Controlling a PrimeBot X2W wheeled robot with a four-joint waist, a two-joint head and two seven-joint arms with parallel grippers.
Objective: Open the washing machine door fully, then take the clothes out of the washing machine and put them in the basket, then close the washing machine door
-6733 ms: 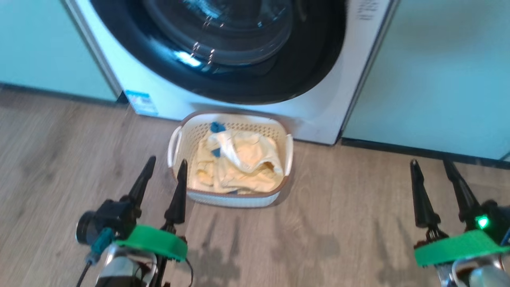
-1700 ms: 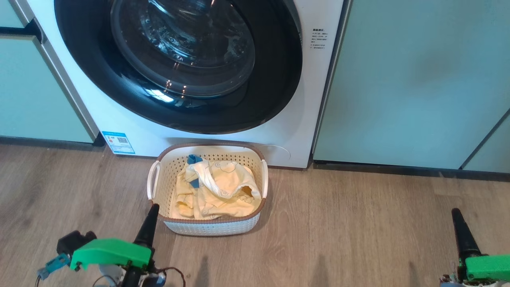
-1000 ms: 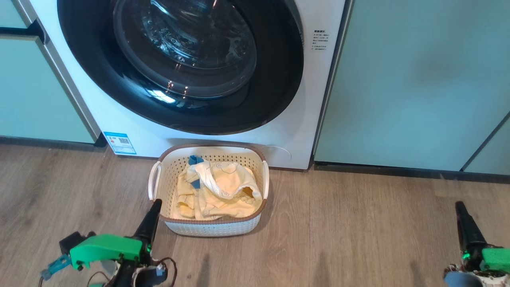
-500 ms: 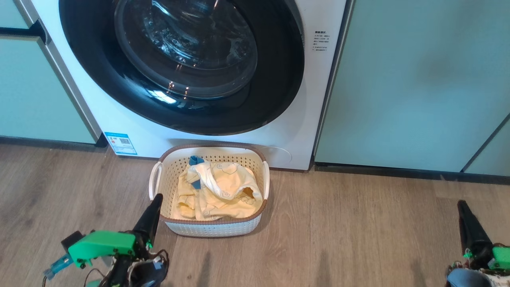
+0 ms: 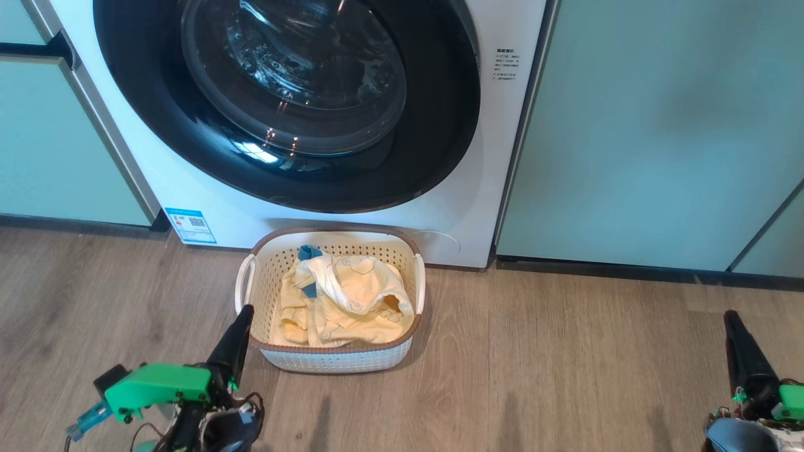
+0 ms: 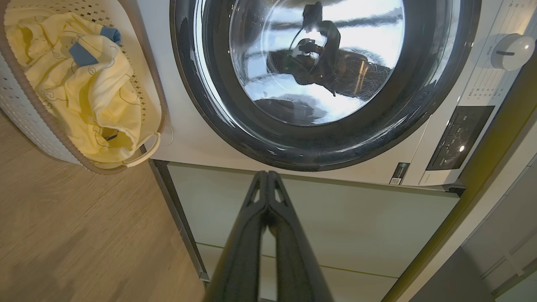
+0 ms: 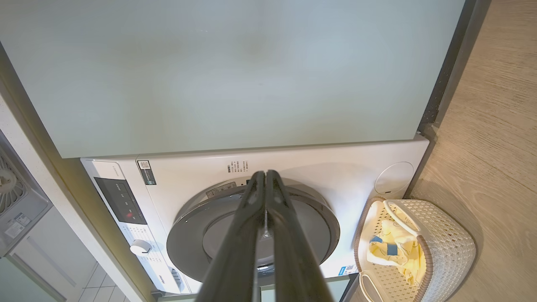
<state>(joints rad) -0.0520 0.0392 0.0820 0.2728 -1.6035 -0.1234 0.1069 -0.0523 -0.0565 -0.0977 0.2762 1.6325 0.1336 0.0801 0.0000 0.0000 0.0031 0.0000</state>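
On the wood-grain plank floor [image 5: 565, 376], directly in front of the large white front-loading washing machine [image 5: 477, 207], stands the small rectangular cream-white perforated plastic basket [image 5: 339, 361] with brown rim and two side handles. The basket sits below the round, glossy black-rimmed, glass-windowed washing machine door [image 5: 433, 163], which lies closed and flush against the machine front. The pale yellow soft clothes [image 5: 345, 307] with white trim and small blue patches lie bunched inside the basket, below its rim. Whether the basket's rear rim touches the machine front cannot be determined. The left gripper [image 5: 244, 314], with long dark fingers, is at the lower left of the head view; its fingers are pressed together on nothing, and the tip is just beside the basket's front left corner. The right gripper [image 5: 732, 319] is at the lower right, well apart from the basket, fingers likewise pressed together and empty. Pale green flat cabinet panels [image 5: 659, 125] flank the machine on both sides.
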